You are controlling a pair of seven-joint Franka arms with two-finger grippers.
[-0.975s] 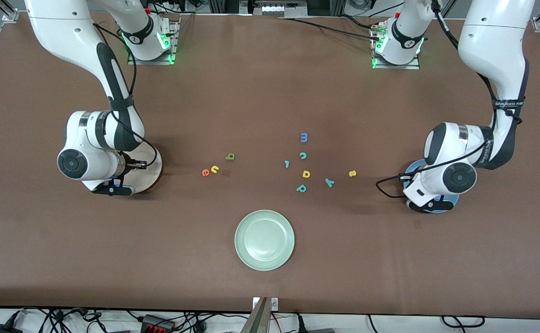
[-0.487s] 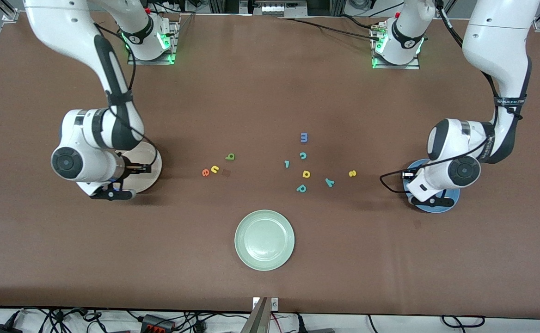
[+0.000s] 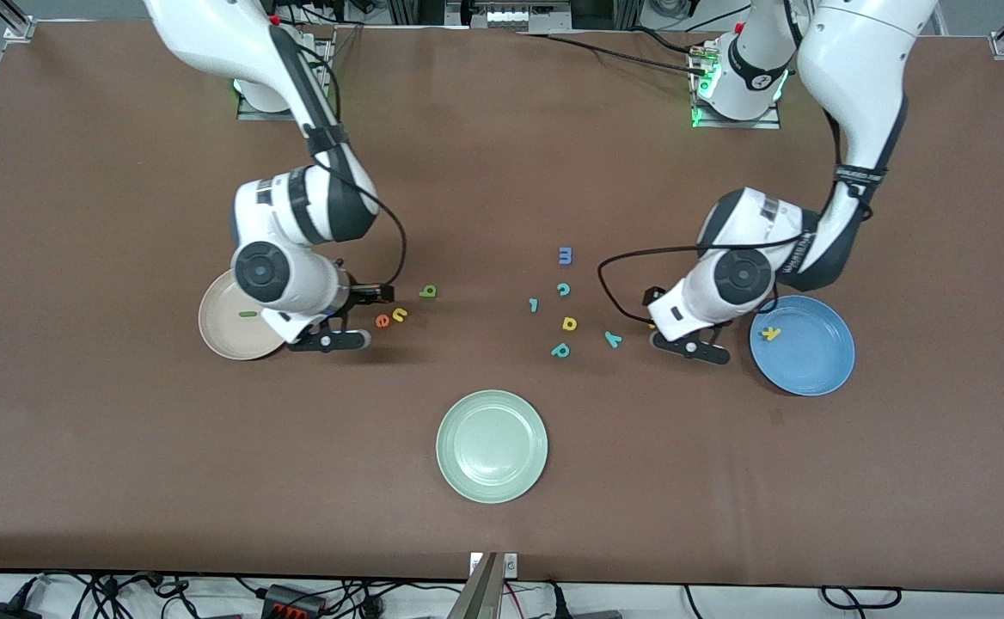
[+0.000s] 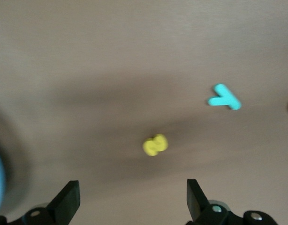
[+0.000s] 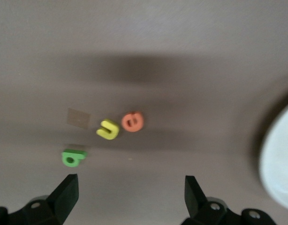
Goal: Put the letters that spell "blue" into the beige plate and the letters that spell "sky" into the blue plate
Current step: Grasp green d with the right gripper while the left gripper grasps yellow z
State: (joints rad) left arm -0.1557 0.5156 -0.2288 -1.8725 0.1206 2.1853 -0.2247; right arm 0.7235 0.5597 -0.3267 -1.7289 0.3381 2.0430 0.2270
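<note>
The beige plate (image 3: 227,340) holds the dark-green "l" (image 3: 247,314). My right gripper (image 3: 330,340) (image 5: 130,192) hangs open and empty over the table between that plate (image 5: 280,164) and the orange "e" (image 3: 382,321) (image 5: 132,122). The yellow "u" (image 3: 400,315) (image 5: 108,130) and green "b" (image 3: 428,292) (image 5: 74,157) lie beside the "e". The blue plate (image 3: 811,361) holds the yellow "k" (image 3: 771,333). My left gripper (image 3: 689,346) (image 4: 131,194) is open and empty over the table by the yellow "s" (image 4: 155,145), which the arm hides in the front view. The teal "y" (image 3: 612,339) (image 4: 224,97) lies close by.
A pale green plate (image 3: 492,445) sits nearer the front camera, mid-table. A blue "m" (image 3: 566,255), teal "c" (image 3: 563,290), teal "l"-like piece (image 3: 534,304), yellow "d" (image 3: 569,323) and teal "p" (image 3: 560,350) are scattered mid-table.
Both grippers have opened and swung from over their plates toward the middle letters. The "l" now shows in the beige plate and the "k" in the blue plate.
</note>
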